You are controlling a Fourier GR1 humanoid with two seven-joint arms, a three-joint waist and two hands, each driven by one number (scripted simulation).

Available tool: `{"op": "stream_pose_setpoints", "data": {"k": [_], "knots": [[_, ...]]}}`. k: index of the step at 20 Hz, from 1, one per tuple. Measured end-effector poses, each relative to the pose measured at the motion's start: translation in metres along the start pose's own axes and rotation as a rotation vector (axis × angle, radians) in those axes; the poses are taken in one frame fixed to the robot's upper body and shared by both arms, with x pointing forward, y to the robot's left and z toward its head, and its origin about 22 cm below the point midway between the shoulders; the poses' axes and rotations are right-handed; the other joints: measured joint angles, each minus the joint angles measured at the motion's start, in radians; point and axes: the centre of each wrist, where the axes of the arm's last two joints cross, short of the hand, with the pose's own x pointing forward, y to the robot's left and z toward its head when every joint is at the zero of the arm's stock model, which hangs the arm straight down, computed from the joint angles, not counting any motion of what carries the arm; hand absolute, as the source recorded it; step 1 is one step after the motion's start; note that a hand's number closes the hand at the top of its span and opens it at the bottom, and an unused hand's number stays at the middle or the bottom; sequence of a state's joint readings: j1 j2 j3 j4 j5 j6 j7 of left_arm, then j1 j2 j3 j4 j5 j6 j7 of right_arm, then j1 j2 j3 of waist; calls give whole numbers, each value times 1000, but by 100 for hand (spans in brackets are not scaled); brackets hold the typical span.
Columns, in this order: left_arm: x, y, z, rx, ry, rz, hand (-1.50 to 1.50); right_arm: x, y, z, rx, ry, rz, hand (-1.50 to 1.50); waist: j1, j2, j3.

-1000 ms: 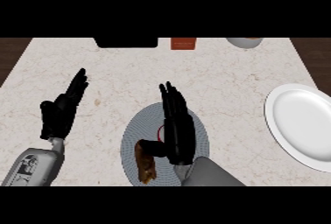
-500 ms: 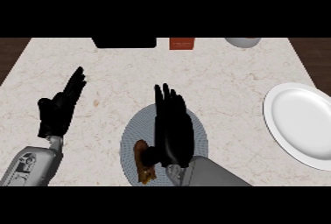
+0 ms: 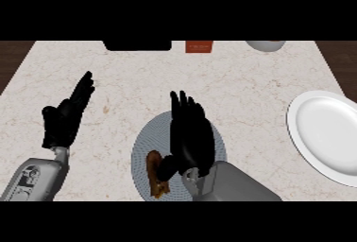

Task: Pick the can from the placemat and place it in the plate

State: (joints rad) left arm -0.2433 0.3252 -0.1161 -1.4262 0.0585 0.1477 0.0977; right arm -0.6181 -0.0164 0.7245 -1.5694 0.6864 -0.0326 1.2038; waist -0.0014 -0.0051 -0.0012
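Observation:
The can (image 3: 156,178) is brown and lies on the round grey placemat (image 3: 148,138) at the counter's near middle, partly hidden by my right hand. That right hand (image 3: 190,142) is spread over the placemat, fingers straight and pointing away from me, thumb against the can's right side. It is open, not curled round the can. The white plate (image 3: 326,136) sits at the right edge, apart from the placemat. My left hand (image 3: 64,119) rests open at the left, fingers up, holding nothing.
Along the counter's far edge stand a black object (image 3: 137,45), a small red-brown box (image 3: 199,47) and a grey bowl (image 3: 266,45). Dark wood shows past the marble counter's left and right ends.
My right hand has shifted slightly left over the placemat, its thumb drawn back to the can's right side. The left hand has barely moved.

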Motion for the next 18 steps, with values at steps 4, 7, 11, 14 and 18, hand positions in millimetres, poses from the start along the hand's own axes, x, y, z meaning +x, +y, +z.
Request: {"op": "stream_pose_setpoints", "data": {"k": [4,7,11,14,18], "knots": [[2,-3,-1,1,-6,2,0,-2,2,-9,45,29,25,-150,5,2,0],[-1,-6,-2,2,-4,2,0,-9,9,-18,85,67,57,-150,4,4,0],[-2,-4,-3,-5,-9,3,0,-18,22,-28,140,113,95,-150,6,5,0],[-4,-5,-4,-9,-13,7,0,-21,30,-33,164,130,120,-150,9,5,1],[2,-4,-3,-10,-12,10,0,-31,43,-37,195,149,139,-150,9,5,1]]}}
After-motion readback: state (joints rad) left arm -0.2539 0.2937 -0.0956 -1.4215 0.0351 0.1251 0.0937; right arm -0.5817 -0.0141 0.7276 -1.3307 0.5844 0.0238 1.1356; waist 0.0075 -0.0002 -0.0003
